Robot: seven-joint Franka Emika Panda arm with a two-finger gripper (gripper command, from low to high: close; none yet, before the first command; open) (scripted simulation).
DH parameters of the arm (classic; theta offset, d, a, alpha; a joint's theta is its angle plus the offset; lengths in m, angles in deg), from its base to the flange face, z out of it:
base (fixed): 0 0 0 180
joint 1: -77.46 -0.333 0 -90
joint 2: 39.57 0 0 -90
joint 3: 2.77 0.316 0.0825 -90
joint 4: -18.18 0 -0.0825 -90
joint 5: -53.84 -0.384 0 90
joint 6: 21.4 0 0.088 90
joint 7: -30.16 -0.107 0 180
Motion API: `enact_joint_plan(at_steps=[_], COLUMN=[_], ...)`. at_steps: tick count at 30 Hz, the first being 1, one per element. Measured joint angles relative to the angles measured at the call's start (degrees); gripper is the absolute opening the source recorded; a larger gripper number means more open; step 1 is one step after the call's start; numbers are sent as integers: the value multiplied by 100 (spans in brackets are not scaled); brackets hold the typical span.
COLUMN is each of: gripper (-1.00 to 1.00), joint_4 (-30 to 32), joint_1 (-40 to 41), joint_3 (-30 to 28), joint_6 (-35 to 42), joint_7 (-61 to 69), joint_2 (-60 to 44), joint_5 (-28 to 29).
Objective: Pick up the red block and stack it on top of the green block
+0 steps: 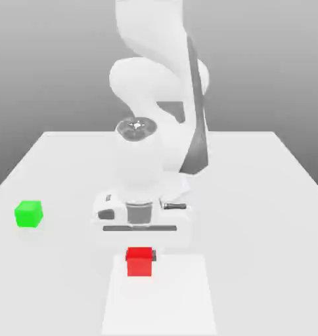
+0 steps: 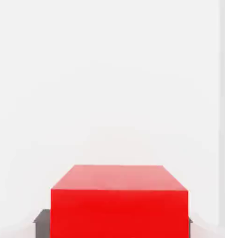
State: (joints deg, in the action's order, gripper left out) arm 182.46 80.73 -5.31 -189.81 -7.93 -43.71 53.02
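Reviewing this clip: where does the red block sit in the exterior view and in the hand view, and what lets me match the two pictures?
Exterior view: the red block sits low at centre, on the white table, directly under the gripper.
Hand view: the red block is close up, with dark fingertips at its sides.
Shared landmark: the white table around the block.

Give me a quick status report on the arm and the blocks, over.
Gripper open around red block, down at the table. Green block sits apart at the exterior view's left, nothing on it. Nothing seen between the two.
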Motion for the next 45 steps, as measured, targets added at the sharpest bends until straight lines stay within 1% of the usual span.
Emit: enact_joint_plan(at_steps=[3, 6, 18, 28, 32, 38, 43, 44, 45], gripper=[-100, -100, -100, -100, -100, -100, -100, 100, 100], joint_4=[87, 71, -163, -335, -388, -422, -416, -414, -414], joint_1=[65, 430, 2135, 3531, 3480, 3290, 3431, 3466, 3466], joint_3=[31, -172, -1422, -2449, -2568, -2576, -2275, -2219, -2219], joint_6=[527, 780, 1278, 1564, 1365, 862, 362, 293, 293], joint_7=[-80, -275, -1185, -1772, -1588, -1066, -499, -419, -419], joint_2=[614, 880, 1251, 1315, 1058, 475, -112, -194, -194], joint_5=[111, 249, 763, 961, 659, -75, -876, -990, -990])
